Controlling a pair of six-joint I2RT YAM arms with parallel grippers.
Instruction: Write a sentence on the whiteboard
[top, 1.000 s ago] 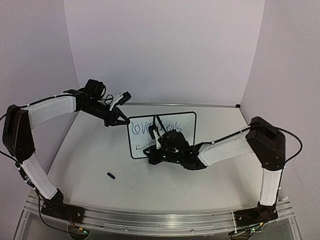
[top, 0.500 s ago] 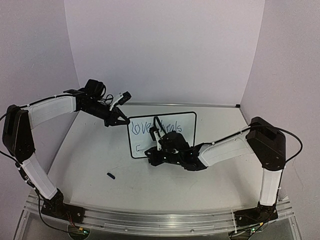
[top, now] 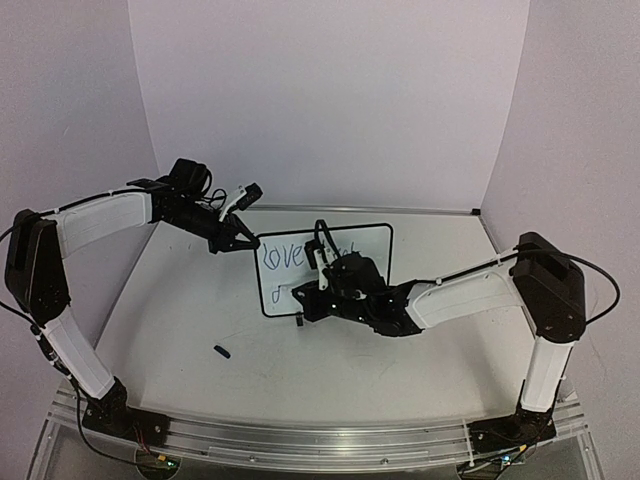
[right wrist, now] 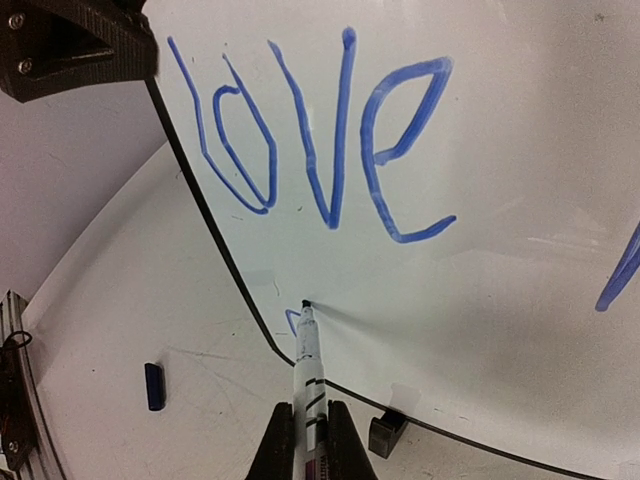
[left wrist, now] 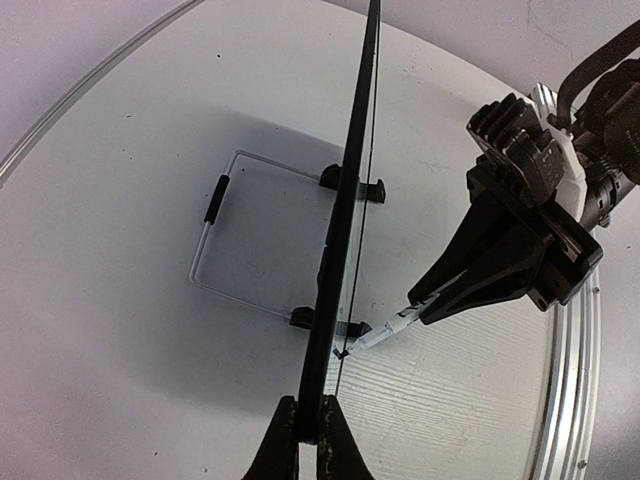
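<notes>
The whiteboard (top: 372,243) stands upright on the table. In the left wrist view I see it edge-on (left wrist: 352,180). My left gripper (top: 243,241) is shut on its upper left corner (left wrist: 309,437). Blue writing (right wrist: 310,140) reads "love". More blue letters to its right are partly hidden by my right arm. My right gripper (right wrist: 305,440) is shut on a white marker (right wrist: 308,360). The marker tip touches the board's lower left, beside a small blue stroke (right wrist: 291,318). The right gripper (top: 303,298) is low in front of the board. It also shows in the left wrist view (left wrist: 470,285).
A small dark blue marker cap (top: 221,351) lies on the table to the front left of the board, also in the right wrist view (right wrist: 153,386). A thin wire stand (left wrist: 215,200) and black feet (left wrist: 366,189) support the board. Walls enclose the table.
My right gripper has shifted the marker along the board's lower left and the small blue mark there has grown. My left gripper has not moved.
</notes>
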